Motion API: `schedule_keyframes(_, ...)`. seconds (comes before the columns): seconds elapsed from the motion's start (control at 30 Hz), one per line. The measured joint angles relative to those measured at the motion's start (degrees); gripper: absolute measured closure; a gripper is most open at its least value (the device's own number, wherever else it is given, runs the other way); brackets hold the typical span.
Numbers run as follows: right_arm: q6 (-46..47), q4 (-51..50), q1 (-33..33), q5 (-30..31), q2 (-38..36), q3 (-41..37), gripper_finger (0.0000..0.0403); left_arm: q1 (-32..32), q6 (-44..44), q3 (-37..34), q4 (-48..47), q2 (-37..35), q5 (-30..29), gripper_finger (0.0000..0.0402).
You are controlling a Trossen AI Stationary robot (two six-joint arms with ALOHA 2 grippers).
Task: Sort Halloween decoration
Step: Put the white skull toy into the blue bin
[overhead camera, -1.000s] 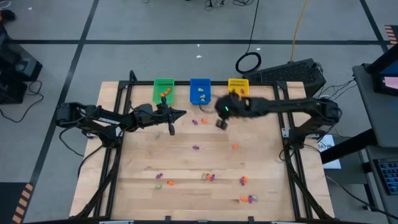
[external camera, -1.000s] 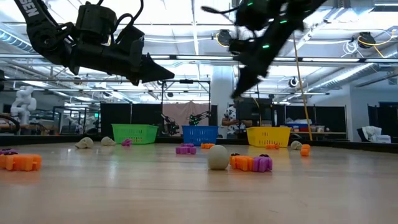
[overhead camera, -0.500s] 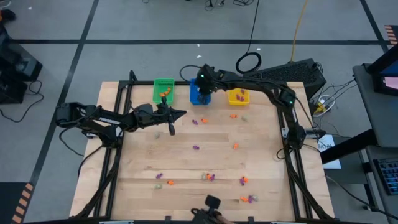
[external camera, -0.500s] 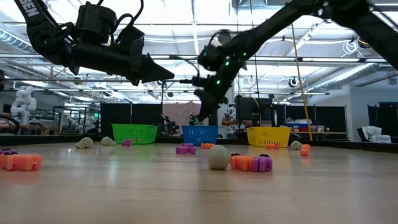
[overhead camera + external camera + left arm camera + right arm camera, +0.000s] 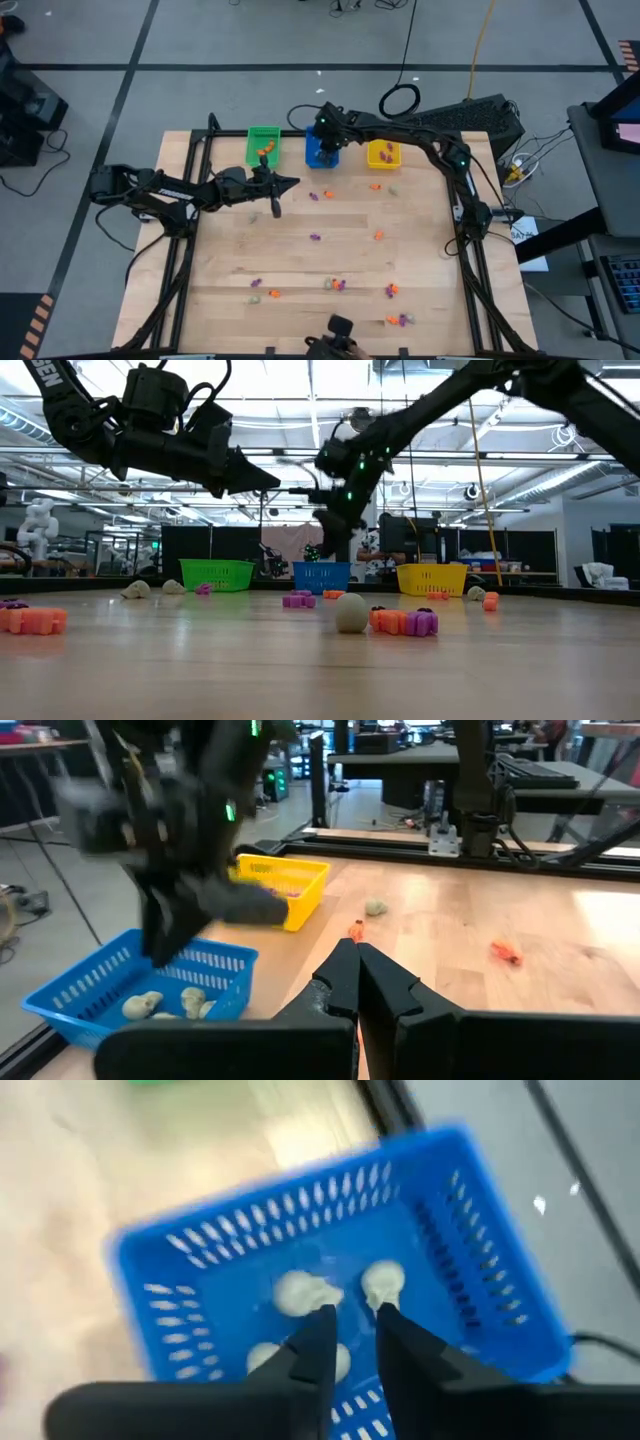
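Across the wooden counter (image 5: 330, 255) orange, purple and pale trinkets (image 5: 338, 285) lie scattered. We hold the right gripper (image 5: 350, 1320), slightly spread and empty, over the blue bin (image 5: 470, 1230) of pale pieces; the drop seems done. Next comes fetching another trinket. Left gripper (image 5: 357, 970) waits pressed together.

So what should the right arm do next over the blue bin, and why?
Probably lift clear and go for another trinket. The right gripper hangs over the blue bin, jaws apart with nothing between them, pale pieces already inside; a pale one lies on the table.
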Motion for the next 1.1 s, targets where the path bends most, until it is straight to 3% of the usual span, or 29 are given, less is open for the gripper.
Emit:
schedule_keyframes(0.07,-0.3,-1.1,0.6,0.2,-2.1,-0.1,0.0335,0.0,0.0,0.0,-0.1,0.0,1.4,0.0402)
schedule_keyframes(0.17,-0.1,3.7,1.7,-0.1,-5.1,-3.6,0.0365,0.0,0.0,0.0,-0.1,0.0,2.1,0.0402)
schedule_keyframes(0.23,0.7,9.6,2.6,-0.2,-7.5,-8.5,0.0392,0.0,0.0,0.0,-0.1,0.0,2.2,0.0402)
schedule_keyframes(0.47,6.9,35.1,8.0,0.1,-18.5,-32.0,0.0401,0.0,0.0,0.5,-4.8,0.0,5.7,0.0402)
schedule_keyframes(0.57,9.5,40.4,11.2,2.8,-25.2,-40.4,0.0402,0.0,0.2,2.2,-12.2,-1.1,6.7,0.0402)
schedule_keyframes(0.83,12.9,40.7,22.9,14.4,-41.8,-54.6,0.0402,-3.8,4.1,10.6,-40.9,-7.1,8.4,0.0402)
schedule_keyframes(1.1,15.6,40.5,32.5,22.7,-47.6,-60.4,0.0403,-12.1,-4.4,17.3,-72.1,-10.7,2.1,0.0402)
